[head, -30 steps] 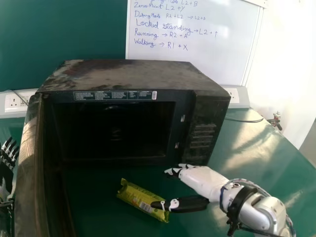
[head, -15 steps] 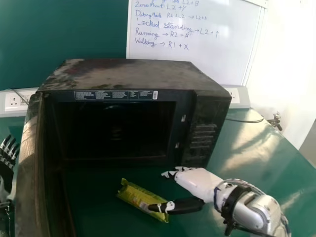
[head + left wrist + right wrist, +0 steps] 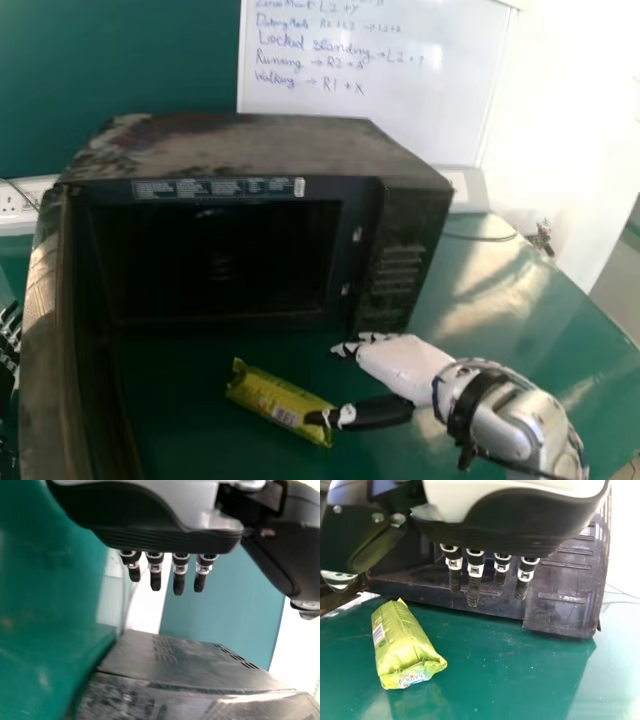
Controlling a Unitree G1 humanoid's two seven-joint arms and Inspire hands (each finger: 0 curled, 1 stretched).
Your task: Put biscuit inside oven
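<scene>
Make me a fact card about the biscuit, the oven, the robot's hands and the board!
Biscuit: green pack, lying on the table, outside the oven
Oven: black, door open
Right hand: by the biscuit, open, not gripping
Left hand: open, left of the door
Board: white, behind the oven

Bright glare streaks the green table beside the oven, whose inside lies in deep shadow.
</scene>
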